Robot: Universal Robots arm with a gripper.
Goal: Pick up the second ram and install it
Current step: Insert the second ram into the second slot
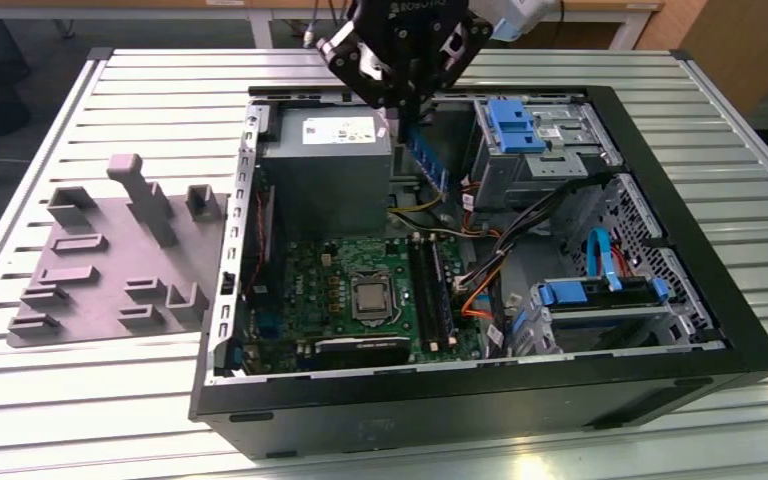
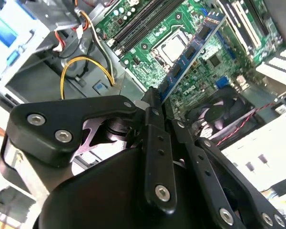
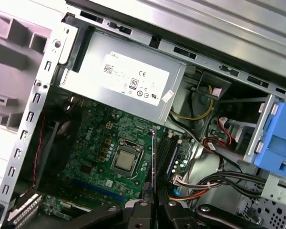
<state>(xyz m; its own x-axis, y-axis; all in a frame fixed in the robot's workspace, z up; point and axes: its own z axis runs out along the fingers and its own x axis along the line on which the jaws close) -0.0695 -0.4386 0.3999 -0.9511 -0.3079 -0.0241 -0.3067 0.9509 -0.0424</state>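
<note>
Gripper (image 1: pixel 404 104): black, fingers clamped on the top end of the second ram; seen in both wrist views as well (image 2: pixel 155 99) (image 3: pixel 153 204).

Second ram (image 1: pixel 424 160): bluish-green stick with dark chips, held clear of the board and hanging down from the fingers, above the open case. It sits beside the power supply's corner and is not seated in any slot. In the second wrist view (image 2: pixel 190 47) its long face shows; in the first wrist view (image 3: pixel 153 157) it appears edge-on as a thin line.

Power supply (image 1: pixel 324 170): grey box with a label, at the far end of the case interior.

Motherboard (image 1: pixel 317 285): green, lying flat below the stick, with the processor socket (image 1: pixel 373 298) at its middle.

Memory slots (image 1: pixel 427 290): long, black, just beside the socket on the exterior view's right.

Drive cage (image 1: pixel 518 125): metal, with blue plastic fittings.

Computer case (image 1: pixel 744 340): black tower on its side, panel off.

Holder block (image 1: pixel 104 260): grey plastic, beside the case on the exterior view's left.

Table (image 1: pixel 91 400): slatted metal.
</note>
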